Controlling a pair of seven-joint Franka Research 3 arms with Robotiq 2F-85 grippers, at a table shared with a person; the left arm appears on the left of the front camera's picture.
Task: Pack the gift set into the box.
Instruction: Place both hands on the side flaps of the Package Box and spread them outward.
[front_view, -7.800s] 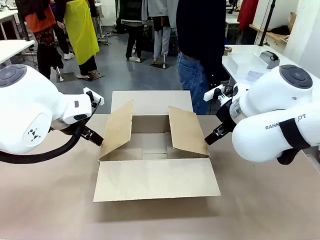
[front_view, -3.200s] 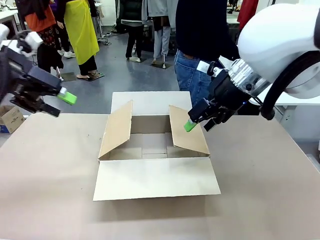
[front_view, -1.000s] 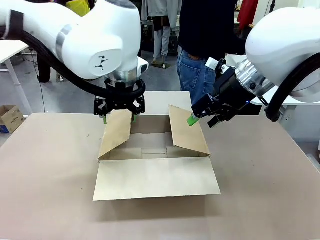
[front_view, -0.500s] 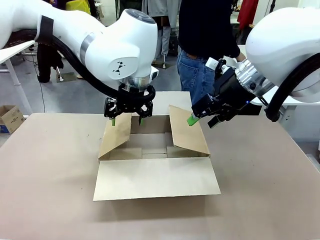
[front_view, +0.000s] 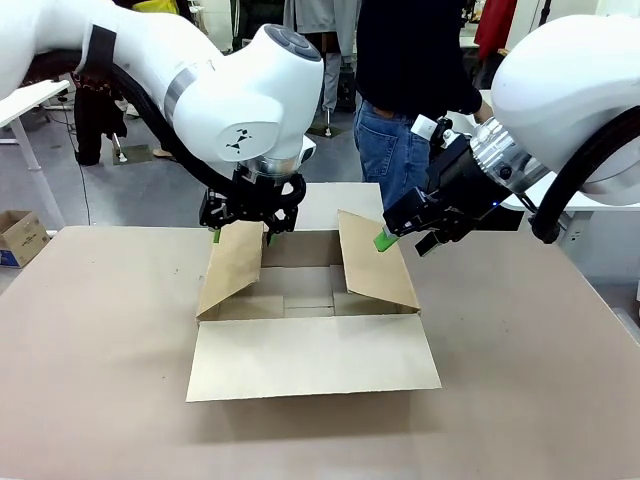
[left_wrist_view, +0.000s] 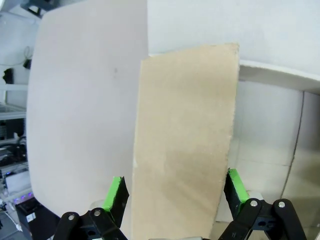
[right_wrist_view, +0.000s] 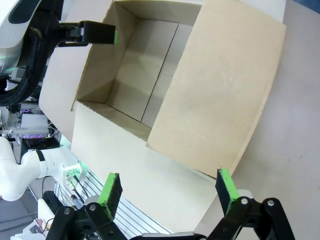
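While its side flaps leaned inward, a brown corrugated carton (front_view: 300, 290) sat mid-worktop (front_view: 90, 380), awaiting a gift set.

Two white robot arms tended the flaps, apparently to spread them and clear the opening. The left jaws hung wide apart over the far top edge of the left flap (front_view: 232, 265), with one green pad (left_wrist_view: 116, 194) on either side of the cardboard and neither pressed to it. The right jaws stood just as wide at the far top corner of the right flap (front_view: 378, 268); whether a pad touched it could not be told. Near and far flaps lay folded outward. The carton floor was bare, so packing had seemingly not begun. A person (front_view: 405, 60) in jeans stood at the far side. No print was legible on the carton, and the left arm (front_view: 245, 95) carried only a small black emblem (front_view: 240, 135), no readable lettering.
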